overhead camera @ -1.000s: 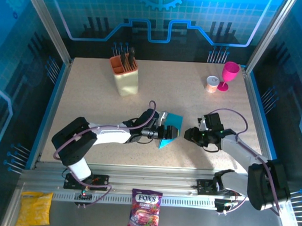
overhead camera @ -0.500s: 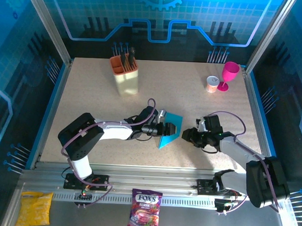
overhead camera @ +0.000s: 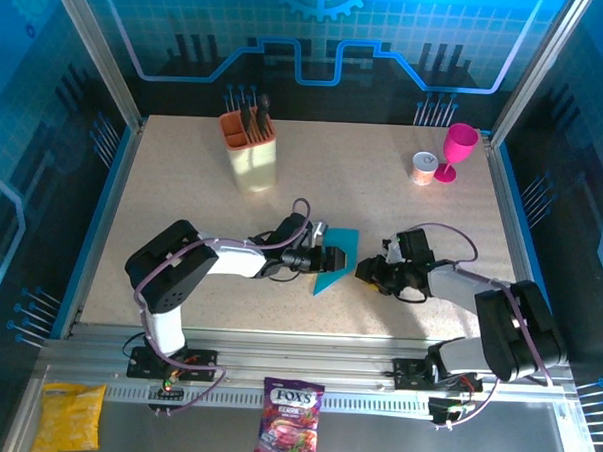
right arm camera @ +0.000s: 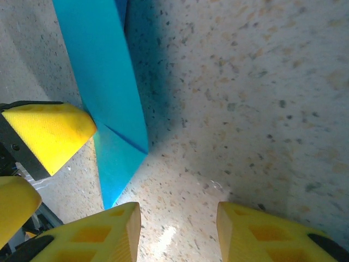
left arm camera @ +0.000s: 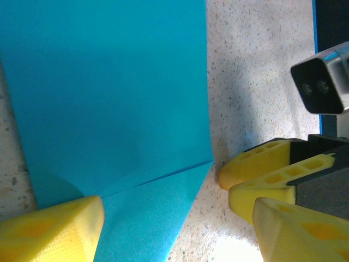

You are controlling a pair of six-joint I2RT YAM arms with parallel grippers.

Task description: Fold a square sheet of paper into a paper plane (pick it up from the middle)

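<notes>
Square sheet of paper (overhead camera: 345, 244) lies flat on the speckled table (overhead camera: 183, 196), directly under the left gripper. It is partly folded, with a diagonal crease and a pointed end toward the arm bases. A yellow packet (overhead camera: 68, 416) lies far behind and to the left of the left gripper, off the table by the front rail. A beige utensil holder (overhead camera: 251, 159) with an orange insert stands well ahead of that gripper, to its left. A FOX'S candy bag (overhead camera: 291, 419) lies behind it, past the rail. Left gripper (overhead camera: 332, 259): jaws spread wide, nothing pinched. One yellow finger (left arm camera: 54, 229) is over the paper's pointed end, and the other (left arm camera: 305, 229) is past the paper's right edge, above bare table. Right gripper (overhead camera: 366, 272): jaws parted, bare table between them, tips just beside the paper's right edge and facing the left gripper. Contact with the paper cannot be determined. A small orange-and-white container (overhead camera: 422, 168) and a pink goblet (overhead camera: 457, 151) stand side by side, well ahead of the right gripper.
</notes>
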